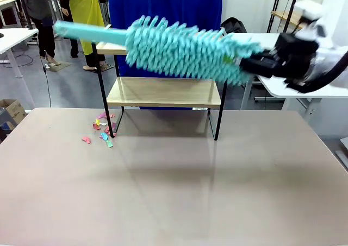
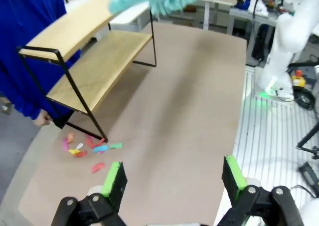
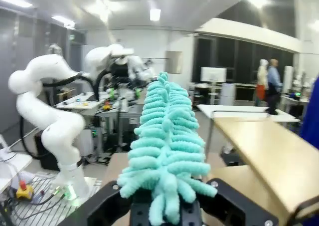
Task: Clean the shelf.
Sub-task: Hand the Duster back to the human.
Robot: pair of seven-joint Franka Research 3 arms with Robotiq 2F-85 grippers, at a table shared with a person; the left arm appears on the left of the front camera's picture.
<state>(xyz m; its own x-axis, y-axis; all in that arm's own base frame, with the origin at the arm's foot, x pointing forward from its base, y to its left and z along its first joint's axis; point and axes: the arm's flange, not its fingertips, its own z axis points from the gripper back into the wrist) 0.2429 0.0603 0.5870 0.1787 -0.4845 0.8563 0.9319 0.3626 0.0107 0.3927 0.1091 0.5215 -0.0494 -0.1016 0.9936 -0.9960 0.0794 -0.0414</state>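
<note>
- The table (image 1: 179, 191) carries the shelf (image 1: 163, 91) at its far edge, in front of a person in blue clothes (image 1: 163, 7).
- A teal duster (image 1: 179, 50) moves level near the shelf's top board; the blur hides whether it touches.
- The right gripper (image 1: 255, 61) is clamped on the duster's end.
- The left gripper (image 2: 172, 178) hangs above the table, jaws spread wide, holding nothing.
- Coloured paper scraps (image 1: 102, 131) lie by the shelf's left front leg.
</note>
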